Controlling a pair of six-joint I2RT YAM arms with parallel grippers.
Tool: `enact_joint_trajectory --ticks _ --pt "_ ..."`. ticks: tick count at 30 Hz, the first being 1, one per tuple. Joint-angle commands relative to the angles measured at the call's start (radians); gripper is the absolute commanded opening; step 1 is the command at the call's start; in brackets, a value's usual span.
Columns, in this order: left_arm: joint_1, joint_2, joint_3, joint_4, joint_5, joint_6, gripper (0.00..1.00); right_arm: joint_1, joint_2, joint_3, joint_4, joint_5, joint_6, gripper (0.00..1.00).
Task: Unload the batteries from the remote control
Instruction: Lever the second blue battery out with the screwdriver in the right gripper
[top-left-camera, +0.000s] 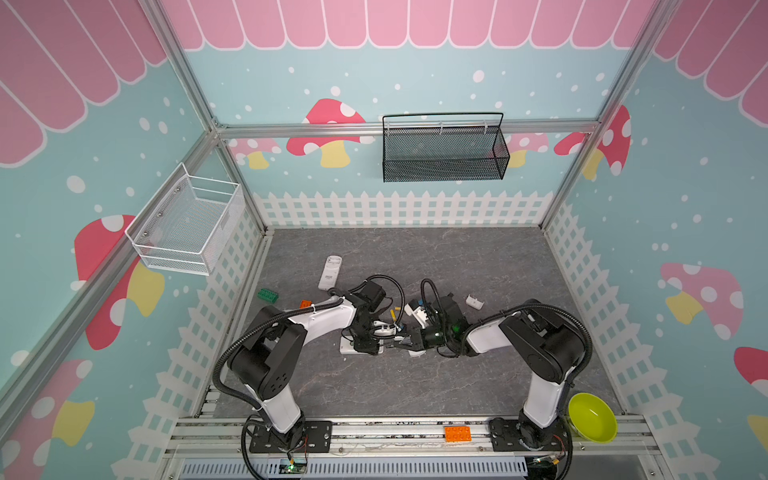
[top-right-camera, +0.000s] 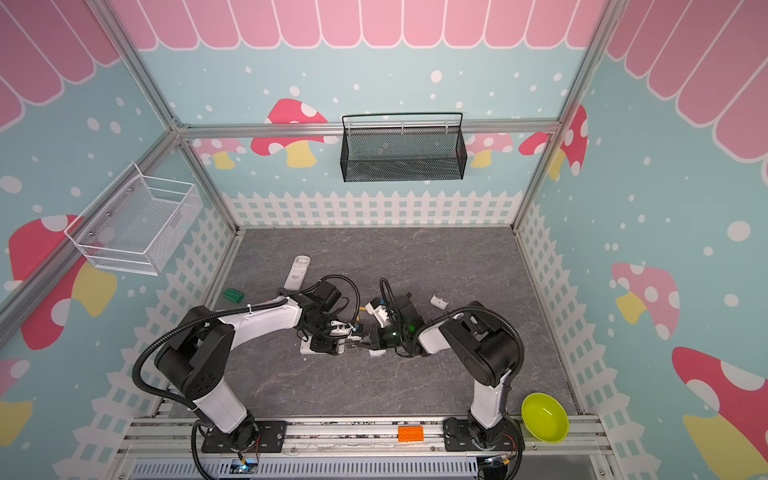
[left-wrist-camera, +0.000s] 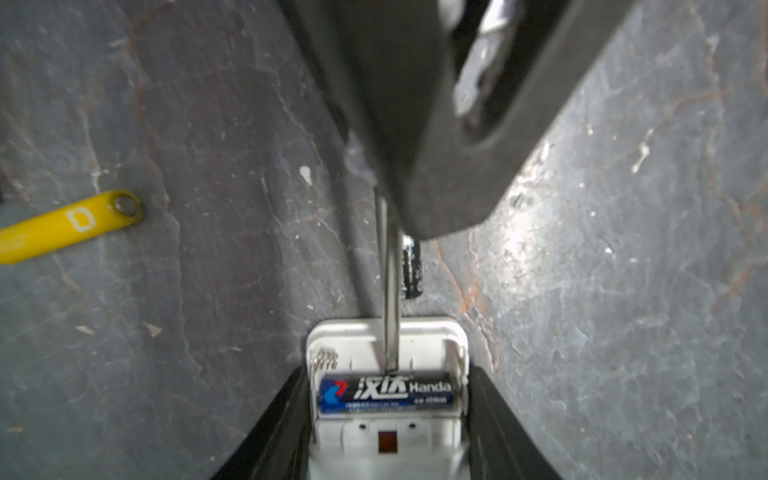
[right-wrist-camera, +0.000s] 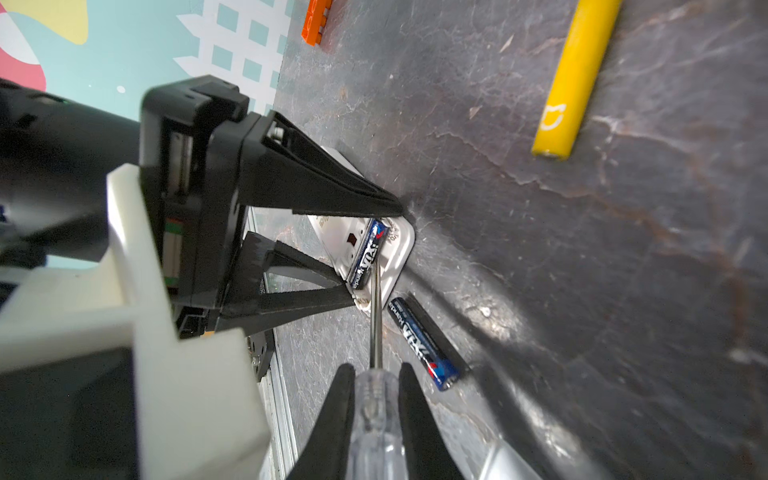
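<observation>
Apparently prying with the clear-handled steel screwdriver (right-wrist-camera: 376, 399), clenched in the right fingers (right-wrist-camera: 336, 415), tip touching the black-and-blue cylindrical battery (left-wrist-camera: 386, 395). Seated crosswise in the open bay of the white plastic remote control (left-wrist-camera: 432, 336), long axis square to the shaft. Gripping the remote's sides with the left fingers (right-wrist-camera: 316, 187). Lying loose on the grey marbled counter (right-wrist-camera: 582, 249) just beside: a second black battery (right-wrist-camera: 424, 343). Hidden: the tip's very end.

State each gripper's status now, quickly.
Left gripper: closed on the remote.
Right gripper: closed on the screwdriver.
</observation>
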Motion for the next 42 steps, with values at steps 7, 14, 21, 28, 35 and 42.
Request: enact_joint_trajectory --ticks 7,14,21,28,35,42 --pt "-0.009 0.038 0.0 0.027 -0.014 0.006 0.41 0.009 0.045 0.011 0.012 -0.049 -0.02 0.0" --pt "-0.014 0.035 0.008 0.027 -0.013 0.013 0.41 0.009 0.067 0.023 0.024 -0.06 -0.027 0.0" --pt "-0.014 0.037 0.013 0.021 -0.008 0.016 0.43 0.005 0.096 0.025 0.087 -0.071 -0.015 0.0" --pt "-0.017 0.026 0.01 0.024 -0.014 0.014 0.53 -0.003 0.148 0.033 0.189 -0.119 0.022 0.0" --pt "-0.018 -0.018 0.013 0.012 -0.002 0.019 0.66 -0.02 0.115 0.01 0.209 -0.128 0.007 0.0" --pt "-0.025 -0.039 0.107 -0.137 0.053 0.007 0.99 -0.019 0.144 -0.01 0.277 -0.131 0.042 0.0"
